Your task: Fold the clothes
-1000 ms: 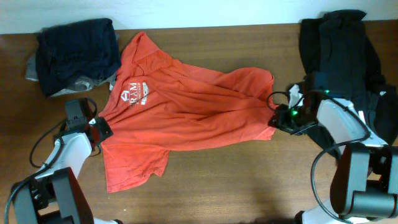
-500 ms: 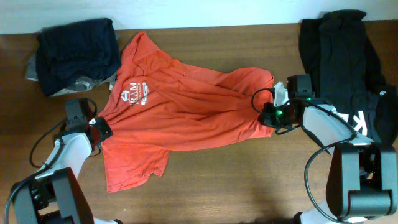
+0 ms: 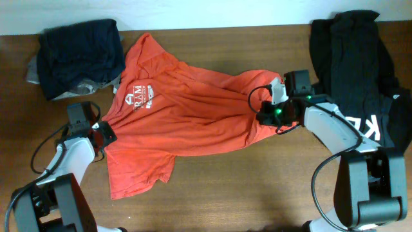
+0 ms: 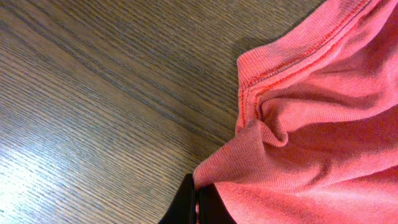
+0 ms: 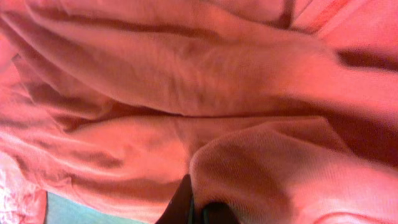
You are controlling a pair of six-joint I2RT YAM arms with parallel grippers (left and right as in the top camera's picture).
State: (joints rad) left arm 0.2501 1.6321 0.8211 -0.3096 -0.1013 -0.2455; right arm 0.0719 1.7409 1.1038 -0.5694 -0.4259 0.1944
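Observation:
The red-orange T-shirt (image 3: 187,106) lies spread and wrinkled across the middle of the table, its white chest print (image 3: 138,97) facing up. My left gripper (image 3: 103,135) is shut on the shirt's left edge beside a sleeve; the left wrist view shows the jaws (image 4: 198,202) pinching a fold of red cloth (image 4: 298,124) over bare wood. My right gripper (image 3: 265,116) is shut on the shirt's right hem and has it folded inward over the body. In the right wrist view the jaws (image 5: 194,208) pinch red cloth (image 5: 186,74) that fills the frame.
A folded dark navy and camouflage pile (image 3: 77,55) sits at the back left, touching the shirt's shoulder. A black garment with large white letters (image 3: 357,64) lies at the back right beside my right arm. Bare wooden table (image 3: 244,187) runs along the front.
My right gripper has moved left and slightly back, dragging the shirt's right hem inward over the body. The left gripper has stayed in place.

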